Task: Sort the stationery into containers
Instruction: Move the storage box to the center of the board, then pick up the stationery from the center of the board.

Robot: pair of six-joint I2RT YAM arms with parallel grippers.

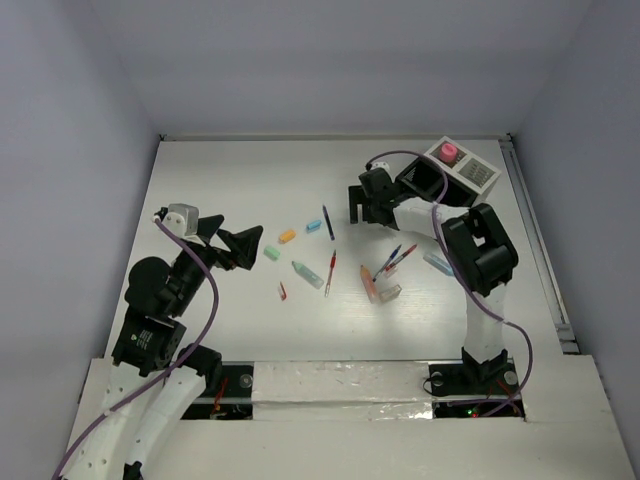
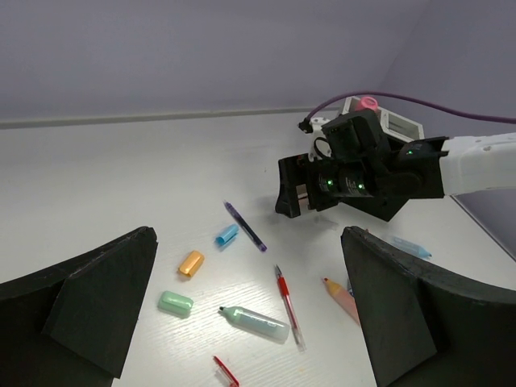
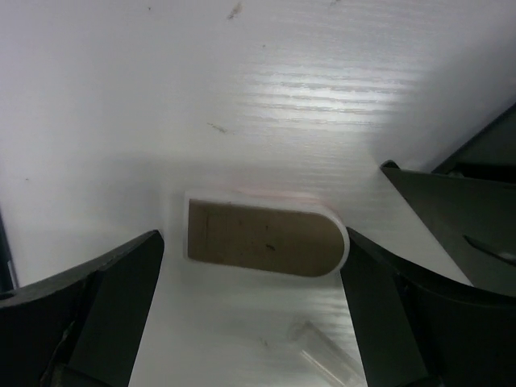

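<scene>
The matte black left gripper point(image 1: 232, 240), with wedge-shaped fingers, hangs spread wide and empty over the white, finely ribbed table point(image 1: 220, 180). To its right, loose on the table, lie a stubby mint-green marker point(image 1: 270, 253), a short orange marker point(image 1: 287, 236), a thin dark blue pen point(image 1: 328, 222), a slim red pen point(image 1: 330, 272), a translucent teal marker point(image 1: 307, 274) and a peach marker point(image 1: 372, 283). The right gripper point(image 1: 357, 210) also has its jaws far apart and holds nothing; it is poised above a tan, round-ended patch point(image 3: 262, 239). Far right stands the black-and-white organizer box point(image 1: 425, 182), with a short, round pink item point(image 1: 447, 152) at its far end.
</scene>
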